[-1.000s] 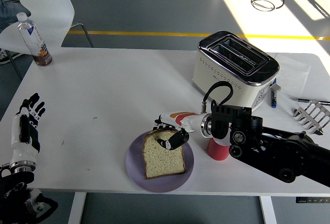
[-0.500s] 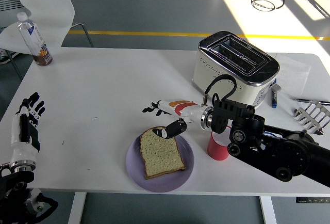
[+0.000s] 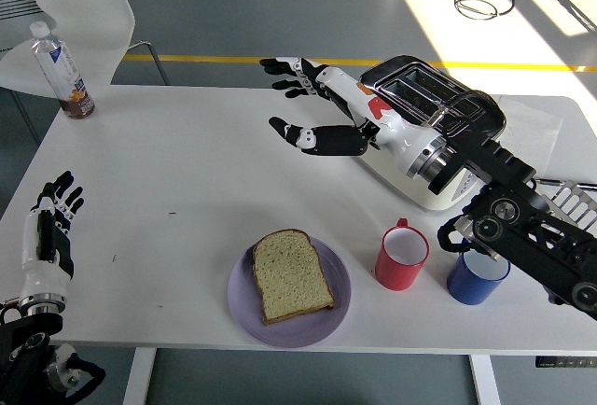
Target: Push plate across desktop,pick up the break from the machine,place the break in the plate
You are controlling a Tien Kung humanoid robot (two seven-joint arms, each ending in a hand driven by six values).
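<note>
A slice of bread lies flat on the purple plate near the table's front edge. The white and chrome toaster stands at the back right, partly hidden by my right arm. My right hand hovers high over the middle of the table, left of the toaster, fingers spread and holding nothing. At the front left edge rests my left hand, its fingers straight and empty.
A red mug and a blue mug stand right of the plate. A drink bottle is at the back left corner, with a white chair behind it. Pens and a white rack lie at the right edge.
My right hand let go of the bread, which now lies flat on the plate, then rose and swung back toward the toaster. The blue mug came into view.
</note>
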